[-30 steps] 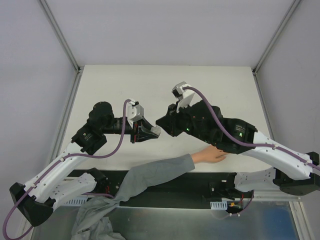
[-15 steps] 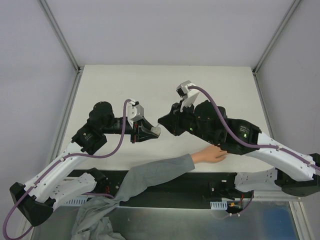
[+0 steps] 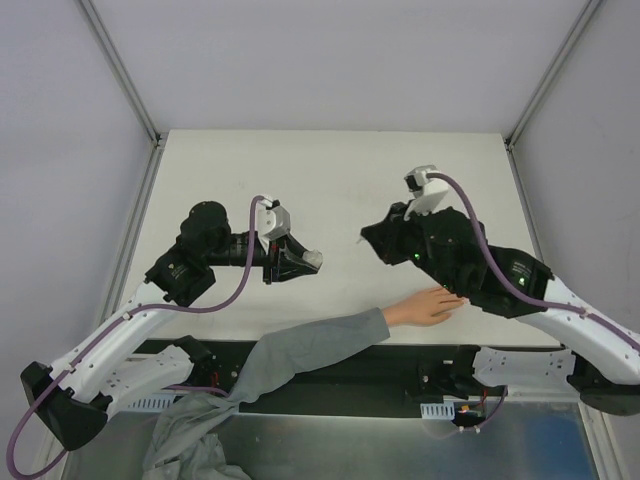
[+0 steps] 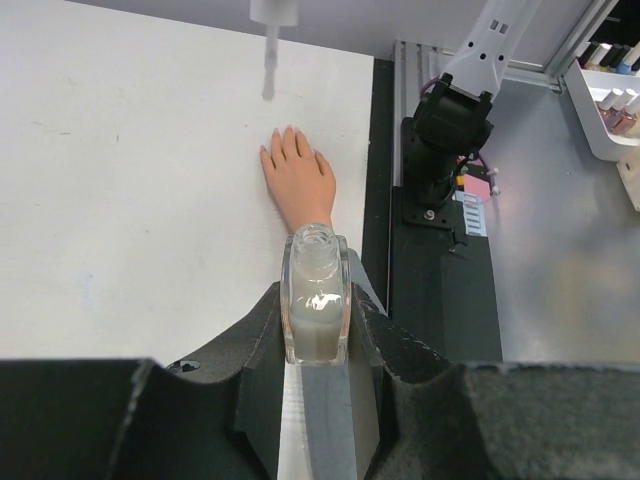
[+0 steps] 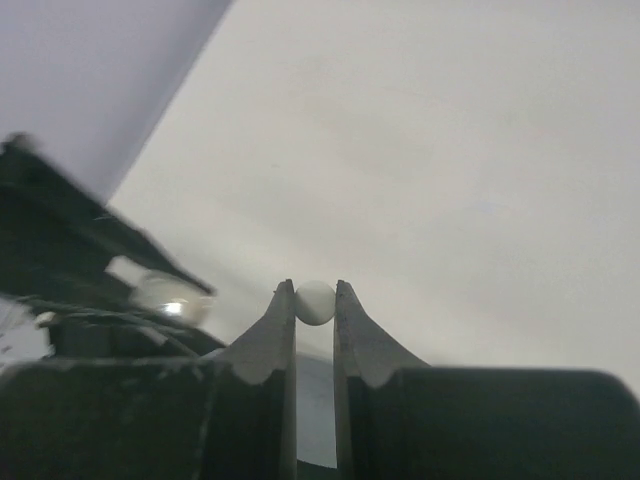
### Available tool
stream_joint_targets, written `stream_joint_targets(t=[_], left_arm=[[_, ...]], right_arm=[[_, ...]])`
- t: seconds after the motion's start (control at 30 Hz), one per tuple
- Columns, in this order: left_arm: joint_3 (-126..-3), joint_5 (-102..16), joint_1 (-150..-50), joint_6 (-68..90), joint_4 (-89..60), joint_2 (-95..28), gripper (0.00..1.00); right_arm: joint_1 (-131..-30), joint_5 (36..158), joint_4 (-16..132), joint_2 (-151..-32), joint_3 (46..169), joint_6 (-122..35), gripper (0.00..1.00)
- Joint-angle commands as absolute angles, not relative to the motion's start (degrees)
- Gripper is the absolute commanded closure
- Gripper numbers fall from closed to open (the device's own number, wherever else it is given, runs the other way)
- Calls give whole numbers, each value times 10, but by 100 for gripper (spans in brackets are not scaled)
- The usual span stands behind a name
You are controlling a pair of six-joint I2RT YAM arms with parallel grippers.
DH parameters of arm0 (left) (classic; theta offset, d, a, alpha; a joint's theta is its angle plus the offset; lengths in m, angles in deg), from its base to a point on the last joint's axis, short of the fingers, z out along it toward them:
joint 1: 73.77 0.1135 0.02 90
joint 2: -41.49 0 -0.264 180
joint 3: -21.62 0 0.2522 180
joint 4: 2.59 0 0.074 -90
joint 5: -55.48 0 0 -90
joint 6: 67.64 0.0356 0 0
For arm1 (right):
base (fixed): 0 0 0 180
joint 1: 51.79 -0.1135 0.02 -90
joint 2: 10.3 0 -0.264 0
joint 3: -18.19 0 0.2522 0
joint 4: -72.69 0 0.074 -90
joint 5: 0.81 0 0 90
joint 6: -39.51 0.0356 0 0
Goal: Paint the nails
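A pale peach hand (image 3: 425, 307) with a grey sleeve (image 3: 310, 350) lies palm down at the table's near edge. It also shows in the left wrist view (image 4: 298, 180), where its nails (image 4: 290, 133) are tiny at the fingertips. My left gripper (image 3: 305, 262) is shut on a small clear bottle of whitish polish (image 4: 315, 300) with its neck open. My right gripper (image 3: 368, 238) is shut on the white brush cap (image 5: 315, 302). The cap and brush (image 4: 268, 50) hang above the table beyond the fingers. The right gripper is apart from the bottle, above and left of the hand.
A tray of polish bottles (image 4: 612, 85) stands off the table beyond the right arm's base (image 4: 445, 130). A black strip (image 3: 400, 365) runs along the near table edge. Grey cloth (image 3: 190, 445) is bunched at the bottom left. Frame posts (image 3: 120, 70) flank the table.
My right gripper has pulled away to the right from the bottle, carrying the cap and brush. The left gripper with the bottle has barely moved. The hand lies still.
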State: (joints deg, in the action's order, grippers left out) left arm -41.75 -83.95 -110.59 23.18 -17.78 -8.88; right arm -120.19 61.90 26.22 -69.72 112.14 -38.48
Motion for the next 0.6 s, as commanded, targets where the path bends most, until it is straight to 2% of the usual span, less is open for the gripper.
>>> stream_joint_targets(t=[0.0,0.27,0.5,0.57], left_arm=[[-455,-807,-1113,206,-161,-95,100],[-479,-781,-1121,181,-161,-119,100],[-477,-721,-1188,232,-193,-130,100],[-475,-695,-1203,246,-200,-131,100]], right_arm=[[-1103,566,171,-614,1061,-312,100],[-929,560,-7,-551,975,-253,100],[-686,651,-35,-535,858,-238,100],[-658,646,-35,-532,841,-237,100]])
